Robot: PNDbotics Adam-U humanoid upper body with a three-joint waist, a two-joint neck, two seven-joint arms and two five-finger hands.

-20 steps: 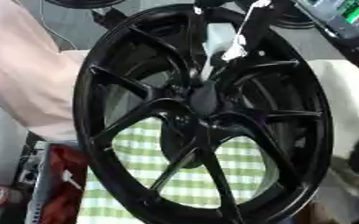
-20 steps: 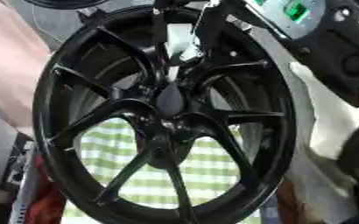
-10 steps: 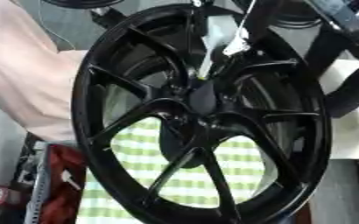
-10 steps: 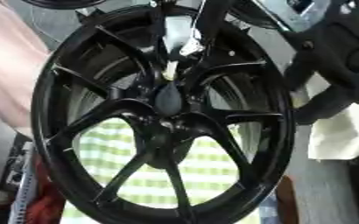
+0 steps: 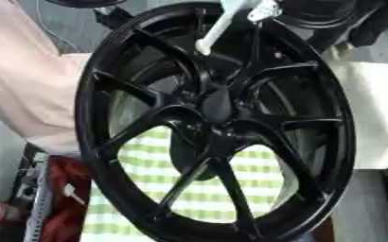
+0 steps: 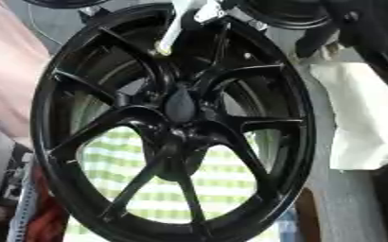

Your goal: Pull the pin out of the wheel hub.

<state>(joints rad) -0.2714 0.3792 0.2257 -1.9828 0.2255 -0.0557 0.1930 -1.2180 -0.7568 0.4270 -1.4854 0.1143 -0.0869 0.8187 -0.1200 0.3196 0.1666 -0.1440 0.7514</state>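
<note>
Lying flat, nearly filling both views: black wheel hub [image 5: 218, 123], spokes fanning out from a dark centre, face turned toward the camera. Against its upper spokes, a slim white pin [image 5: 216, 29], long axis running from upper right down to lower left, lower tip just above the centre and seemingly clear of it. At the pin's upper end, by the top edge, black parts of the right hand [image 6: 230, 7] with a silvery piece, apparently pinching the pin, though fingers too cropped to tell for sure. Behind the spokes, green-and-white checked cloth [image 5: 197, 189]; to the right, white cloth [image 6: 359, 118]
</note>
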